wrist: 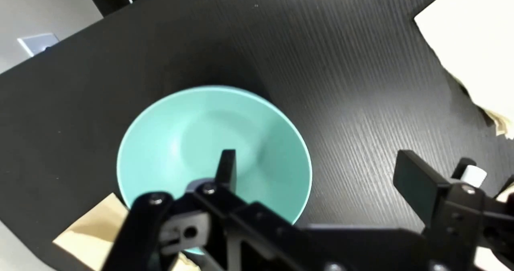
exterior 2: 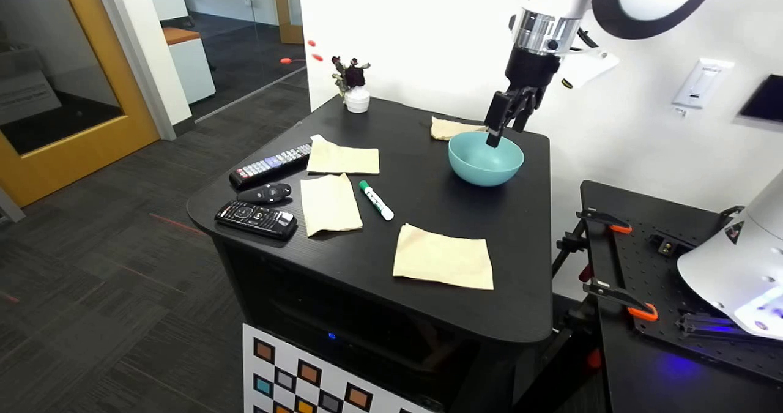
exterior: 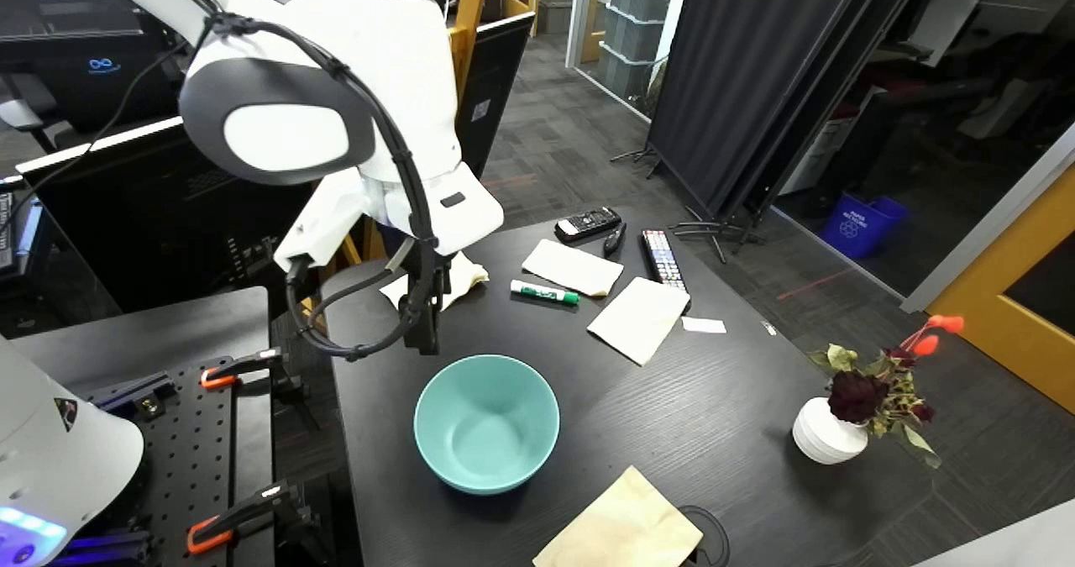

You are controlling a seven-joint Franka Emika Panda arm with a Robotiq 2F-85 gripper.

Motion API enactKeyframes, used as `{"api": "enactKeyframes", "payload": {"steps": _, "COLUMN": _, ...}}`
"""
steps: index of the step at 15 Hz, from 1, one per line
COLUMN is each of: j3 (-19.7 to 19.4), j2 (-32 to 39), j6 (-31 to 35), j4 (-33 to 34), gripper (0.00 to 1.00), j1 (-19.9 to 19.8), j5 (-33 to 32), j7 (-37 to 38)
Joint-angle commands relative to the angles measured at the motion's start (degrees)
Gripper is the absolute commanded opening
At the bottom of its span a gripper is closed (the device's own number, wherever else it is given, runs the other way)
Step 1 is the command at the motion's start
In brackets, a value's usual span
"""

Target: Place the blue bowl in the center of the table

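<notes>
Holding end effector (wrist: 316,158) spread and empty at off-center blue bowl (exterior: 487,424) — presumably to straddle and pinch the rim (wrist: 310,174), then carry toward middle of tabletop (exterior 2: 422,180).

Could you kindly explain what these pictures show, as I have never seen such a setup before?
The machine is a white robot arm ending in a black two-fingered gripper. The two wider pictures come from cameras outside it; the close-up comes from a camera on its wrist. The black table carries a teal bowl, cream paper sheets, a green-and-white marker, remote controls and a white flower vase. Nothing is held: the gripper is open, close to the bowl.
</notes>
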Motion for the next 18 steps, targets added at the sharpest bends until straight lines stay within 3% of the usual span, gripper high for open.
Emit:
{"api": "enactKeyframes", "payload": {"steps": 1, "j3": 0.68, "j2": 6.44, "j6": 3.50, "j4": 4.54, "gripper": 1.00, "j1": -1.10, "j5": -5.20, "j7": 5.26}}
{"api": "enactKeyframes", "payload": {"steps": 18, "j3": -4.36, "j2": 26.92, "j6": 6.55, "j4": 18.11, "gripper": 1.00, "j1": 2.42, "j5": -1.27, "j7": 3.67}}
